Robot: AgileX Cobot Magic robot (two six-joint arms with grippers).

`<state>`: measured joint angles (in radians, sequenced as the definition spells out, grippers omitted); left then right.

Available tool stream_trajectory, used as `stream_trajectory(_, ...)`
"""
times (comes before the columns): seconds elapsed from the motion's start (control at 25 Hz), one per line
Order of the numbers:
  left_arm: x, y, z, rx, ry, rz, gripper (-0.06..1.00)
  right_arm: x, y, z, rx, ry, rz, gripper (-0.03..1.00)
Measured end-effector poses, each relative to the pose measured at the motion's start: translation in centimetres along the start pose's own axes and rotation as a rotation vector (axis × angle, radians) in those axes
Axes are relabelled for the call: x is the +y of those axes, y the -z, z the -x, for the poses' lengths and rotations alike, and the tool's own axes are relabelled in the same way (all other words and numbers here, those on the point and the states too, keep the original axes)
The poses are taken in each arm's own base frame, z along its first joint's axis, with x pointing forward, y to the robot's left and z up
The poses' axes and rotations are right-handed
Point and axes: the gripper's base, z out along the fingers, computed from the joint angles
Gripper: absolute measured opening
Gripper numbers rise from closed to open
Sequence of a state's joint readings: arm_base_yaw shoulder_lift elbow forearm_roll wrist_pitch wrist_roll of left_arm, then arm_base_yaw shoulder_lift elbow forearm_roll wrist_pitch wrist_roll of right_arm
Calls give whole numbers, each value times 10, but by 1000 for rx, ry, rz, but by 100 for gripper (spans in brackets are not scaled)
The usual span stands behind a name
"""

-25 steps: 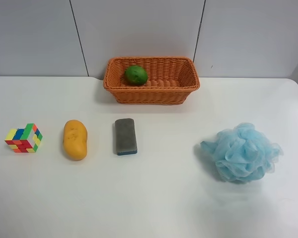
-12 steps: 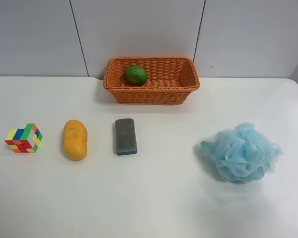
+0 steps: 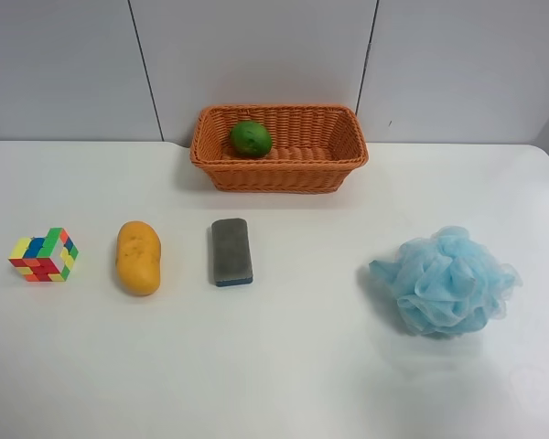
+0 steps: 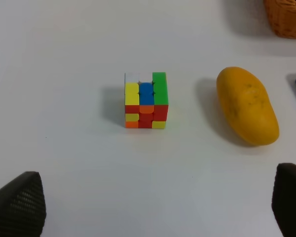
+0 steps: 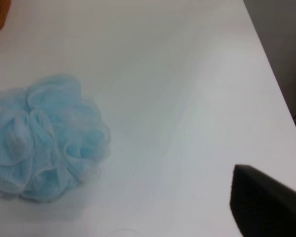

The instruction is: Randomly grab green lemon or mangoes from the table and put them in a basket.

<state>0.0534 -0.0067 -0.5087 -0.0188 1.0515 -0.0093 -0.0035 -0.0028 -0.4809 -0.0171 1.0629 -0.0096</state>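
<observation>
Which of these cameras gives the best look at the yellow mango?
The left wrist view: the mango is large, whole, its speckles visible. The exterior high view shows it smaller, lying between puzzle cube and sponge. The right wrist view misses it.

Lab bench — bare white table (image 3: pixel 274 384), grey panelled wall (image 3: pixel 256 55).

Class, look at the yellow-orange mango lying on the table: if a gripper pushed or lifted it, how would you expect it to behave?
The mango looks rounded and oblong, so a sideways push would probably roll it. Its skin appears smooth, so fingers may slip unless they close across its narrower width. It holds a firm shape on the table, so it likely stays stiff when lifted.
</observation>
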Motion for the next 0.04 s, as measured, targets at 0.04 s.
stream_trajectory(0.04, 0, 0, 0, 0, 0, 0, 90, 0, 0, 0, 0, 0, 0, 98)
